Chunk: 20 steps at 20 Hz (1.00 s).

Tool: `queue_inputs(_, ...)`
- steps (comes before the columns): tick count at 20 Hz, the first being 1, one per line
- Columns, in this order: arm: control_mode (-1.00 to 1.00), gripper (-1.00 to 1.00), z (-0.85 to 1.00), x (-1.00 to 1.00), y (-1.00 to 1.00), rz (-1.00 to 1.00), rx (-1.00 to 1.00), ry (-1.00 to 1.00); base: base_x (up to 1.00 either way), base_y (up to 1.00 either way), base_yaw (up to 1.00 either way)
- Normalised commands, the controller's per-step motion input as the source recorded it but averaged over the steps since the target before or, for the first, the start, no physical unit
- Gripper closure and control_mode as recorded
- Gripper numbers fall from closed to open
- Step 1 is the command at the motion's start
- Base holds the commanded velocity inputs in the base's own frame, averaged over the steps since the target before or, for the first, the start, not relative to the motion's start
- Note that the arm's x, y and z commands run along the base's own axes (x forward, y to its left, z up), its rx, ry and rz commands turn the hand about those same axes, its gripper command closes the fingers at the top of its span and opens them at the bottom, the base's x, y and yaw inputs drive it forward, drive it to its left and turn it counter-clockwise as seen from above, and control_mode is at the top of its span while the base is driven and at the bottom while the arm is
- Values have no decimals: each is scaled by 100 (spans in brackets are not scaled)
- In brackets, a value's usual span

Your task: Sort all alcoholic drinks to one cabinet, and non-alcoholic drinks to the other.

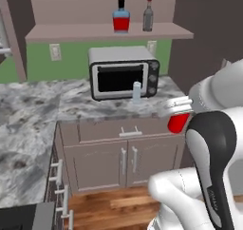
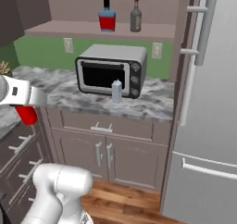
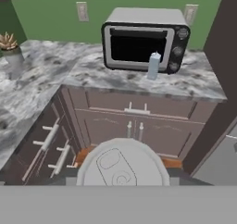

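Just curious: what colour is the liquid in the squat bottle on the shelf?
Red, under a blue top, clearest in the left base view: squat bottle.

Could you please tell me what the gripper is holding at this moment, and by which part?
The gripper holds the small red can, gripped at its upper end so the body hangs below; the hand view looks down on its silver lid.

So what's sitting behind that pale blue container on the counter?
Directly behind the pale blue container is the toaster oven, door shut. The container covers a strip of its lower front.
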Motion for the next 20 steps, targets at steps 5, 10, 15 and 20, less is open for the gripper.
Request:
queue_inputs(5, 100, 100, 0, 0, 0, 0, 0, 0, -54, -10, 42)
queue_inputs(10, 100, 100, 0, 0, 0, 0, 0, 0, -57, -11, 48)
queue_inputs(15, 100, 100, 0, 0, 0, 0, 0, 0, -56, -14, 51)
queue_inputs(20, 100, 100, 0, 0, 0, 0, 0, 0, -43, -9, 57)
